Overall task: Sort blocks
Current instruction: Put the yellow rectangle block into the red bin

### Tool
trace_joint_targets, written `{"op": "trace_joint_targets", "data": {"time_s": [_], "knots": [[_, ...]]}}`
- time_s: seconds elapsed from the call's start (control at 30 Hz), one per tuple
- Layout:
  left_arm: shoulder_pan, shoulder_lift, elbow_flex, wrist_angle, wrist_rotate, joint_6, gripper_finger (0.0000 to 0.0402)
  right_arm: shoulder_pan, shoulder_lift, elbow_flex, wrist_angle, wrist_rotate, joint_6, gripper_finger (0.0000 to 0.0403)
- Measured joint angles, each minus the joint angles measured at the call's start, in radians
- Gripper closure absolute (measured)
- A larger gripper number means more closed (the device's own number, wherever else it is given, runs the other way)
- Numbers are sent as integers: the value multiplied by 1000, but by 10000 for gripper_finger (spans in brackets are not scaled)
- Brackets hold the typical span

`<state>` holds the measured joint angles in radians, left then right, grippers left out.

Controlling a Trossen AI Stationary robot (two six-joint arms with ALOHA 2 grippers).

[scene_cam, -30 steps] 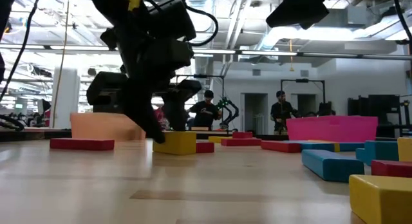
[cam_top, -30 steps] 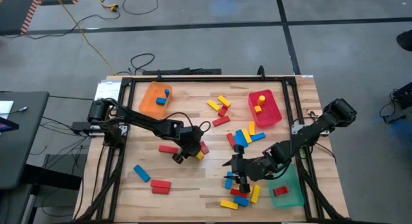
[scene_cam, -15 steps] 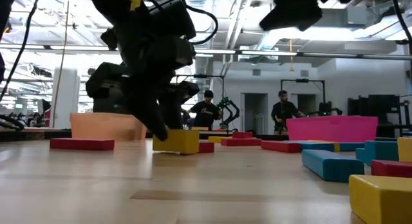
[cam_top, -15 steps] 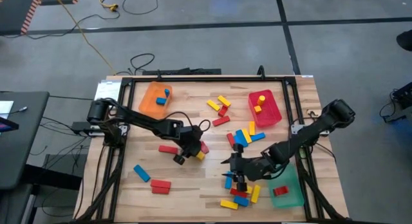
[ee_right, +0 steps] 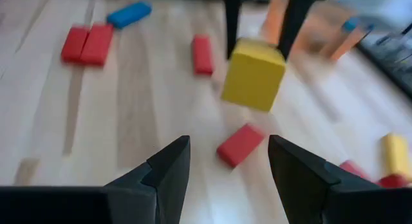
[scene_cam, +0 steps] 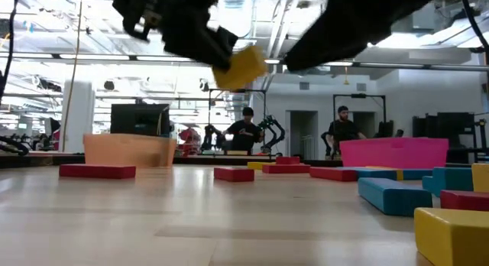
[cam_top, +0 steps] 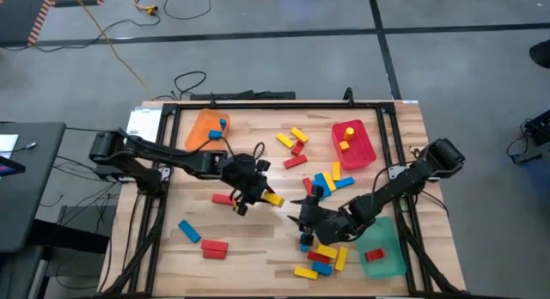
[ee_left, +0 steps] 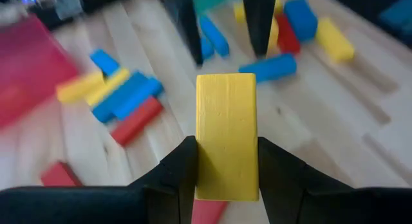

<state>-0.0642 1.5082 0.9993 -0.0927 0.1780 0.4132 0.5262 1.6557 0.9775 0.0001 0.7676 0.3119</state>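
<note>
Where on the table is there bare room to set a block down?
Bare wood lies between the orange tray and the loose yellow blocks, and along the near edge between the left red block and the crowded pile beside the green tray.

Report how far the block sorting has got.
Done: a few small blocks sit in the orange tray, pink tray and green tray. In hand: the left claw holds a yellow oblong block lifted off the table. Left: many loose blocks on the wooden table.
</note>
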Motion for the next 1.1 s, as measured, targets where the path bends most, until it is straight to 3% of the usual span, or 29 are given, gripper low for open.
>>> {"op": "trace_joint_targets", "data": {"time_s": [0.23, 0.67, 1.1], "knots": [[-2, -26, 0, 57, 0, -9, 279, -13, -7, 0, 121, 116, -106, 177], [-5, -26, 0, 123, -2, -8, 279, -59, -8, 0, 244, 52, -182, 180], [-4, -26, -1, 128, -17, -9, 279, -64, -8, 0, 272, 81, -195, 274]]}}
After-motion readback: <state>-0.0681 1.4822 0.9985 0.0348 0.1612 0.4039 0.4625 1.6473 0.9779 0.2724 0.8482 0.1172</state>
